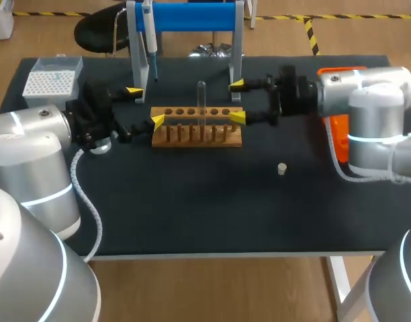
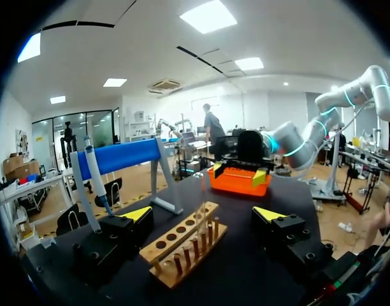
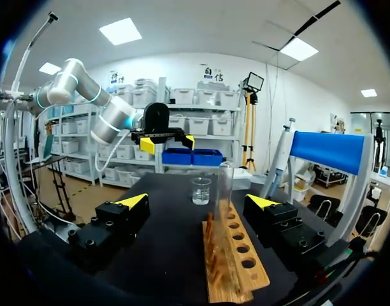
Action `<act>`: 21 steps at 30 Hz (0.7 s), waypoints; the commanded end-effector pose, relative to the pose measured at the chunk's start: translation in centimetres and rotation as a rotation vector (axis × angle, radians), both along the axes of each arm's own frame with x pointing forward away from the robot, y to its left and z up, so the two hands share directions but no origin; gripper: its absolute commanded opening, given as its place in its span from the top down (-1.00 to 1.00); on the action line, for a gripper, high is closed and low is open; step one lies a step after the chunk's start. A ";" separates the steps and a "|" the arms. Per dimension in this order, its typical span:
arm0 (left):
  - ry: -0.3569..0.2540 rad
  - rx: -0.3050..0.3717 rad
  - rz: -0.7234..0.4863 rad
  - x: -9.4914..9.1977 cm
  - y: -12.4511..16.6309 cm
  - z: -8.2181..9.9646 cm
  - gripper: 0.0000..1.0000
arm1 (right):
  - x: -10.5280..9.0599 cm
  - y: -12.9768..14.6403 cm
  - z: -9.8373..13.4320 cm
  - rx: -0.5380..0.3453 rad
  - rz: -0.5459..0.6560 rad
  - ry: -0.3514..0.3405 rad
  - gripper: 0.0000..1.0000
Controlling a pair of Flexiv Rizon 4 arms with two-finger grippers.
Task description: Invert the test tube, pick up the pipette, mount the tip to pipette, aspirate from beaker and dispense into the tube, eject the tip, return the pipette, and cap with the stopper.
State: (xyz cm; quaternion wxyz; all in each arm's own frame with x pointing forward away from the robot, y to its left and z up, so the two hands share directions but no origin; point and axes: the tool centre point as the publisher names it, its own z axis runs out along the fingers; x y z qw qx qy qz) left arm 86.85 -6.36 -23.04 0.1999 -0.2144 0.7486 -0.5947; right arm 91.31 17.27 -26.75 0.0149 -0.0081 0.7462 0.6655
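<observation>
Left gripper (image 1: pixel 145 106): I read its fingers as spread apart, the yellow wedge tips standing at the left end of the rack.
Right gripper (image 1: pixel 237 101): fingers spread apart, at the rack's right end.
Rack (image 1: pixel 197 134): rectangular wooden block with a row of round holes on top and pegs along the front, on the matte black table (image 1: pixel 192 215).
Test tube (image 1: pixel 201 100): clear glass cylinder, upright in the rack, between the two grippers.
Pipette (image 1: pixel 150 37): slim, hanging on the blue-barred stand (image 1: pixel 192 17) behind the rack.
Beaker (image 3: pixel 201 190): small, clear, ahead of the right gripper, beyond the rack.
Stopper (image 1: pixel 282 169): small pale plug, alone on the table, well apart from the rack.
</observation>
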 end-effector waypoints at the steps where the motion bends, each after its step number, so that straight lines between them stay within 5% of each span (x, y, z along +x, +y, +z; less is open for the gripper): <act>1: -0.003 -0.001 0.003 0.0 -0.1 -0.1 -1.00 | 1.2 1.3 -0.6 0.004 0.145 0.015 -1.00; 21: -0.003 -0.001 0.003 0.0 -0.1 -0.1 -1.00 | 4.0 5.0 -1.2 0.049 0.214 0.054 -1.00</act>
